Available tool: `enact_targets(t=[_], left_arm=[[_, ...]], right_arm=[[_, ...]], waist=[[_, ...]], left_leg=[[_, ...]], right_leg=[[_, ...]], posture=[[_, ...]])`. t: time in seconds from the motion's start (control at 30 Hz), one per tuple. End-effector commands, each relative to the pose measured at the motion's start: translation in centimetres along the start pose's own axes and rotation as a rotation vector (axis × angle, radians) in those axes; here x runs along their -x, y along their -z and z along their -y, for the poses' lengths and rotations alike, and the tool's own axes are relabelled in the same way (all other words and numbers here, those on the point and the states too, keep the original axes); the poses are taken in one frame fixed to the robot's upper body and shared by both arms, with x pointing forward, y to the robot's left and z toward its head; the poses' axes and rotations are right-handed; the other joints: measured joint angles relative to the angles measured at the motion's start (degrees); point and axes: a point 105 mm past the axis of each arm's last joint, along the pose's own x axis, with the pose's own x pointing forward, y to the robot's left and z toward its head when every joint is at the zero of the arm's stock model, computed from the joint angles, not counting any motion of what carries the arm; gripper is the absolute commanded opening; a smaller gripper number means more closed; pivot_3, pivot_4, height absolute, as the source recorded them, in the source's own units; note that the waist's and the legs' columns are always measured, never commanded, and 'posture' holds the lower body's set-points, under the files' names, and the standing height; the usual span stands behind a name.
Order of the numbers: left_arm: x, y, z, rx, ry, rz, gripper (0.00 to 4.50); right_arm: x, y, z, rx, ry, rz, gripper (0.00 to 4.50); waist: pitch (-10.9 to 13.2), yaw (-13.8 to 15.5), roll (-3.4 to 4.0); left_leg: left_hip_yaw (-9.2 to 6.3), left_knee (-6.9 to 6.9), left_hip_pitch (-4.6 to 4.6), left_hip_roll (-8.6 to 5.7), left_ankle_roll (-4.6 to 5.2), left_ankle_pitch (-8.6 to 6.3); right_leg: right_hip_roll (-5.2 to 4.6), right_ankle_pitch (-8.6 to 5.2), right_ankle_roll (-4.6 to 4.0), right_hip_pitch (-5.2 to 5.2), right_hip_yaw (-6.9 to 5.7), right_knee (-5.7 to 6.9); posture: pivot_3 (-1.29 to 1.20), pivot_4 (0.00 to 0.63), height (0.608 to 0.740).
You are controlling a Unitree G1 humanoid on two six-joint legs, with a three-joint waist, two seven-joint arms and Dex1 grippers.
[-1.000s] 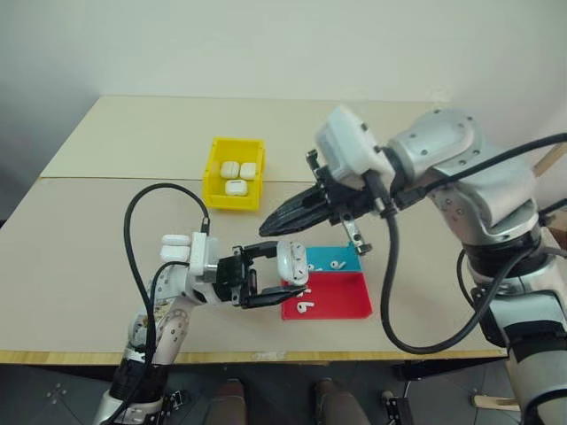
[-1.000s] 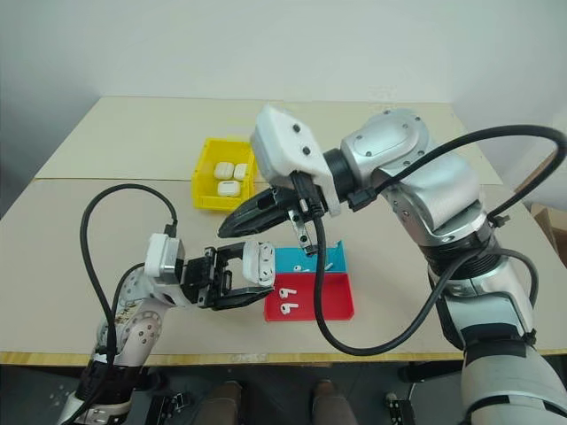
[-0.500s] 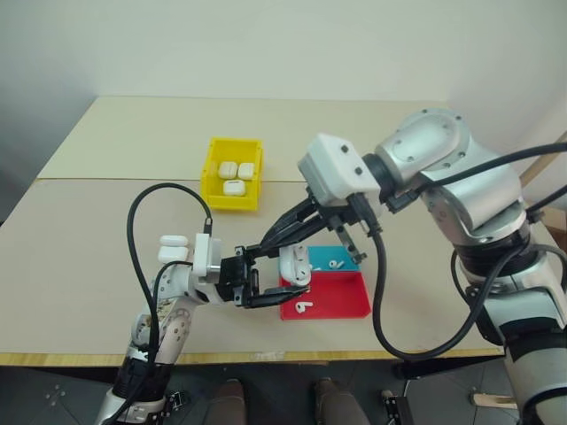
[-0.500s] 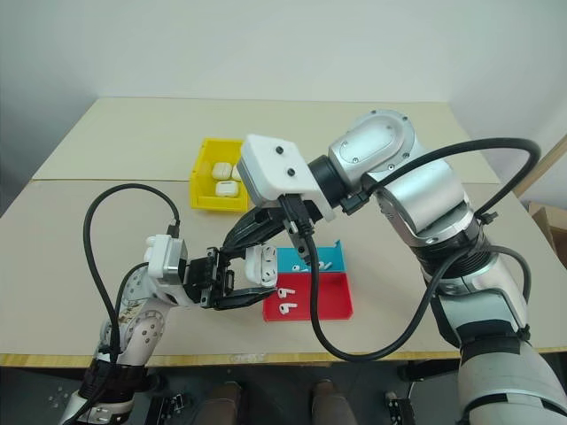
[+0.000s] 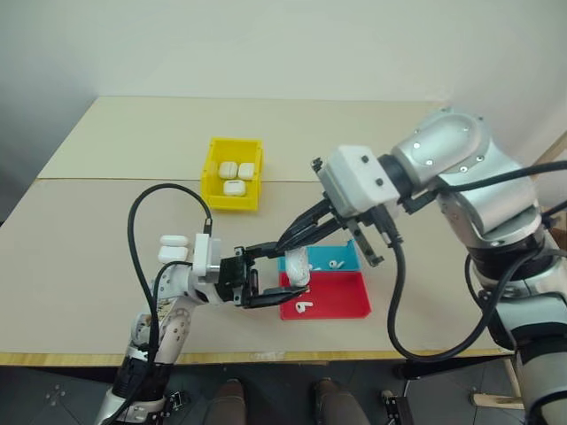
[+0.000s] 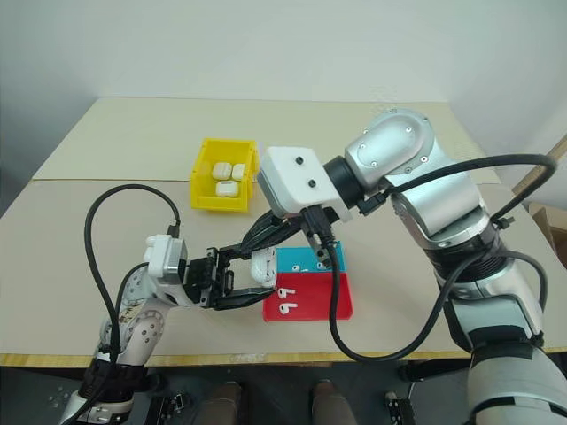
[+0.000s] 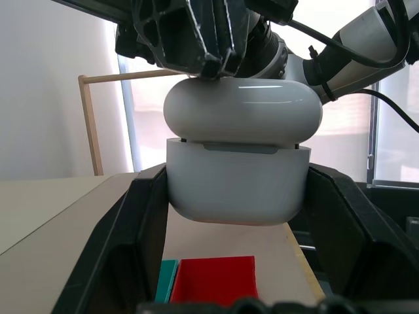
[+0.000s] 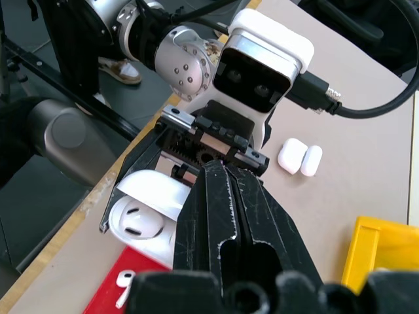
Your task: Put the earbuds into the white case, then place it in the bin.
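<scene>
spare cases [image 5: 174, 247]: two glossy white rounded pebbles lying together on the bench toward its left side, just behind the left arm – same look as the held one, easy to confuse.
left hand [image 5: 276, 276]: black fingers clamped on the white case, one each side, held above the bench near the front edge.
white case [image 5: 295, 266]: small, glossy, rounded-rectangular, hinged lid; in the left wrist view the lid stands open, its hinge side showing. Slick shell – could twist or squirt out of the grip if pushed off-centre.
bin [image 5: 234, 173]: bright yellow plastic, tall walls, mid-bench behind the hands; three white cases already inside. Not yet the held case's turn.
right hand [image 5: 285, 243]: fingers pressed together into one wedge, tip right at the case lid. Risk – a hard or skewed press levers the case out of the left grip.
red tray [image 5: 347, 304]: shallow matte plastic near the front edge, under the case; two earbuds [image 5: 304, 307] lying in it – tiny, glossy, short stem.
blue tray [image 5: 341, 260]: shallow, touching the red one behind it; two more earbuds in it.
risk overall: a dropped case lands on the trays and scatters the loose buds; buds sit in the held case too.
</scene>
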Motion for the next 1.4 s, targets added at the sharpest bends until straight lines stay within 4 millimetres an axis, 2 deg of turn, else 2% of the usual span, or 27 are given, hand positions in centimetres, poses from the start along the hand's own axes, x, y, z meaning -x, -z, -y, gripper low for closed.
enact_targets(t=[0.03,0.2,0.33,0.57,0.7,0.8,0.9,1.0,1.1,1.13,1.2,1.27,1.4], left_arm=[[-0.3,-1.5,0.1,-0.052,0.023,0.056,2.80],[-0.3,-1.6,0.0,-0.052,0.021,0.058,2.80],[-0.3,-1.6,0.0,-0.052,0.018,0.057,2.80],[-0.2,-2.4,0.0,-0.053,-0.012,0.083,2.80],[0.1,-3.0,-0.9,-0.069,-0.114,0.089,2.80],[0.2,-3.1,-3.9,-0.147,-0.344,0.067,2.80],[0.5,-2.8,-6.8,-0.209,-0.539,0.025,2.80],[2.1,-1.1,-12.1,-0.296,-0.846,-0.136,2.80],[4.0,0.4,-15.6,-0.389,-1.030,-0.288,2.80],[4.6,0.8,-16.6,-0.372,-1.093,-0.322,2.80],[5.3,1.7,-17.7,-0.436,-1.120,-0.409,2.80],[5.6,2.4,-18.7,-0.410,-1.148,-0.446,2.80],[5.1,3.2,-19.8,-0.394,-1.141,-0.455,2.80]], right_arm=[[0.5,0.1,-0.3,0.024,0.011,-0.022,0.02],[1.4,0.0,-0.4,0.028,0.051,-0.015,0.02],[2.8,-1.2,0.3,-0.007,0.138,0.080,0.02],[6.8,-3.3,1.8,-0.092,0.461,0.330,0.02],[8.1,-1.5,1.3,-0.201,0.686,0.368,0.02],[7.6,1.1,-0.2,-0.319,0.817,0.310,0.02],[7.1,2.2,-1.3,-0.396,0.866,0.287,0.02],[6.6,3.6,-2.5,-0.478,0.900,0.251,0.02],[6.5,4.6,-3.1,-0.541,0.934,0.225,0.02],[6.5,4.9,-3.2,-0.551,0.944,0.212,0.02],[6.4,5.6,-3.5,-0.568,0.961,0.174,0.02],[6.3,6.1,-3.8,-0.578,0.967,0.140,0.02],[6.3,6.6,-4.2,-0.591,0.975,0.110,0.02]], waist=[[0.01,-0.02,0.01],[0.01,-0.01,0.02],[0.01,0.03,0.02],[0.01,0.12,0.01],[0.01,0.40,0.01],[0.00,0.95,0.00],[0.00,1.39,0.00],[0.00,1.54,-0.01],[-0.01,1.38,-0.02],[-0.01,1.32,-0.01],[-0.01,1.29,-0.01],[-0.01,1.33,-0.01],[0.00,1.52,-0.02]], left_leg=[[-0.01,0.00,0.01,0.00,0.00,0.00],[-0.01,0.00,0.01,0.00,0.00,0.00],[-0.01,0.01,0.00,-0.01,0.00,0.00],[-0.02,0.01,0.00,0.00,0.00,0.00],[-0.04,0.01,-0.02,-0.01,0.00,0.00],[-0.03,0.04,-0.02,-0.05,0.00,0.00],[-0.07,0.14,-0.08,-0.08,0.01,0.01],[-0.13,0.22,-0.05,-0.11,0.05,0.03],[-0.15,0.24,-0.03,-0.18,0.14,0.08],[-0.14,0.24,-0.05,-0.20,0.15,0.09],[-0.15,0.23,-0.10,-0.21,0.15,0.09],[-0.15,0.18,-0.15,-0.22,0.15,0.09],[-0.16,0.15,-0.27,-0.25,0.15,0.09]], right_leg=[[0.00,0.00,0.00,0.02,0.00,0.00],[0.00,0.00,0.00,0.01,-0.01,0.00],[-0.01,0.00,0.00,0.02,-0.01,0.00],[-0.01,0.00,0.00,0.03,-0.01,0.00],[-0.02,0.00,0.00,0.06,-0.03,-0.02],[-0.05,0.00,0.00,0.06,-0.01,0.00],[-0.05,0.02,0.02,0.04,-0.03,0.02],[-0.04,0.05,0.06,0.13,-0.05,0.03],[-0.06,0.12,0.12,0.18,-0.06,-0.01],[-0.06,0.15,0.14,0.16,-0.03,-0.04],[-0.07,0.15,0.14,0.11,-0.04,-0.03],[-0.08,0.14,0.15,0.06,-0.04,-0.05],[-0.13,0.13,0.17,0.00,-0.10,-0.13]], posture=[[0.00,0.150,0.740],[0.00,0.150,0.740],[0.00,0.150,0.740],[0.00,0.150,0.740],[0.00,0.150,0.740],[0.00,0.150,0.740],[0.00,0.150,0.740],[0.00,0.150,0.740],[0.00,0.150,0.740],[0.00,0.150,0.740],[0.00,0.150,0.740],[0.00,0.150,0.740],[0.00,0.150,0.740]])
